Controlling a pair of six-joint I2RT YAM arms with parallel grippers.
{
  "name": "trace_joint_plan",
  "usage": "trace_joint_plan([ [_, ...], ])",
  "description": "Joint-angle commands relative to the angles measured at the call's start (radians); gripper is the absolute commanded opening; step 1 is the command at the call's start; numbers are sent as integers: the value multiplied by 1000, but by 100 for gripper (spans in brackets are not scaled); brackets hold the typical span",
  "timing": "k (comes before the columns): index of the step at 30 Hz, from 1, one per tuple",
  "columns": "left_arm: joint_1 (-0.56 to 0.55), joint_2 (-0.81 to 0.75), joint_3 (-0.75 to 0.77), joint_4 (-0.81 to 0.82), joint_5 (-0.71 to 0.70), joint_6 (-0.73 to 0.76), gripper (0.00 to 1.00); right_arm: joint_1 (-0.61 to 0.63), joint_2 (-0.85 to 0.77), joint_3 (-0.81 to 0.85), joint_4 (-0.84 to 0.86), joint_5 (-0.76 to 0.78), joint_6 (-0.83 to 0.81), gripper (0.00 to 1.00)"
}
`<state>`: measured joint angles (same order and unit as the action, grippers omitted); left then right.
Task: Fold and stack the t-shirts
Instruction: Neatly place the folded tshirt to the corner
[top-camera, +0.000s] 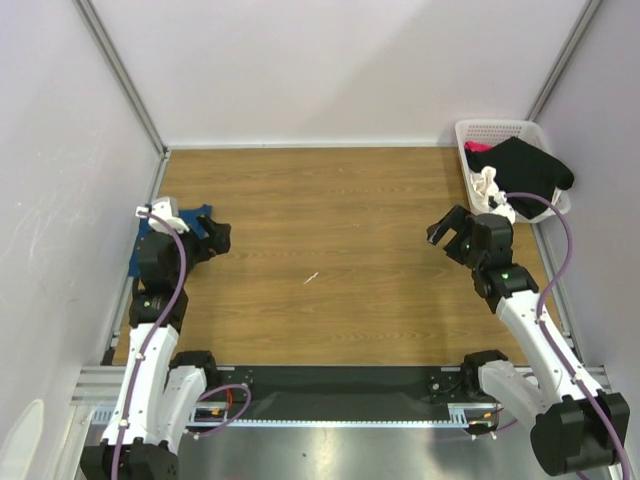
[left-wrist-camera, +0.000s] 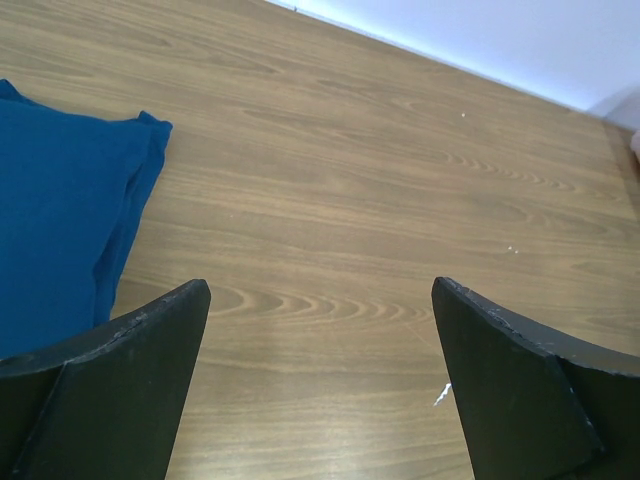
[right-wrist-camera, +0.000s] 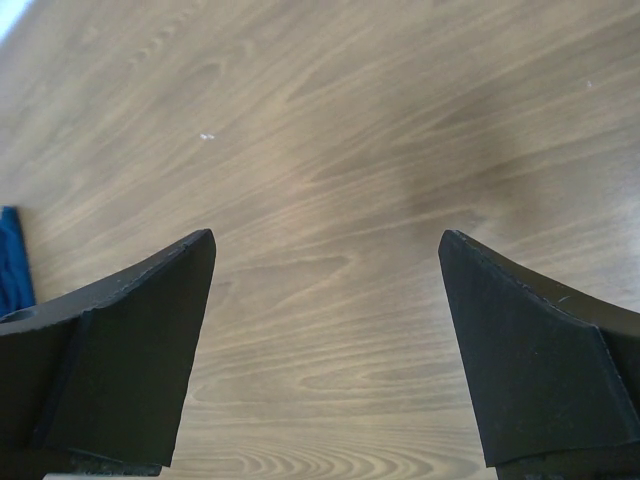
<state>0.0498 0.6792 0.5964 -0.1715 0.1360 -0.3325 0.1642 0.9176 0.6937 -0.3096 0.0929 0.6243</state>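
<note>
- A dark blue cloth t-shirt (top-camera: 196, 214) lies flat at the left edge of the brown wood-grain table (top-camera: 340, 210). It sits just beside and partly under the left arm. The arm covers most of it, so its long axis and which way it points cannot be told.
- In the left wrist view, one rounded corner of this shirt (left-wrist-camera: 60, 220) points toward the middle of the table. The rest is cut off by the picture's edge.
- The other shirts are bunched in a white plastic lattice basket (top-camera: 500, 130) at the far right corner. There is one black shirt (top-camera: 530, 165) draped over the rim, one cream-white shirt (top-camera: 490, 185) and a sliver of pink cloth (top-camera: 478, 148).
- These three are crumpled together, so their shapes are hard to make out.
- The left gripper (top-camera: 220, 237) hangs over bare wood beside the blue shirt, jaws spread wide and holding nothing.
- The right gripper (top-camera: 450, 232) hangs over bare wood near the basket, jaws equally wide and empty.
</note>
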Motion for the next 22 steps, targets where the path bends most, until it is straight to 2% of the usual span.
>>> trace_joint_plan([
  [1,-10,-3,8,64,-12,-31,100,0,-36,18,78,-4,9,100],
  [13,-11,-12,16,37,-53,-27,100,0,-10,46,63,-18,0,100],
  [22,-11,-21,31,33,-64,-22,100,-2,-34,81,43,44,-5,100],
])
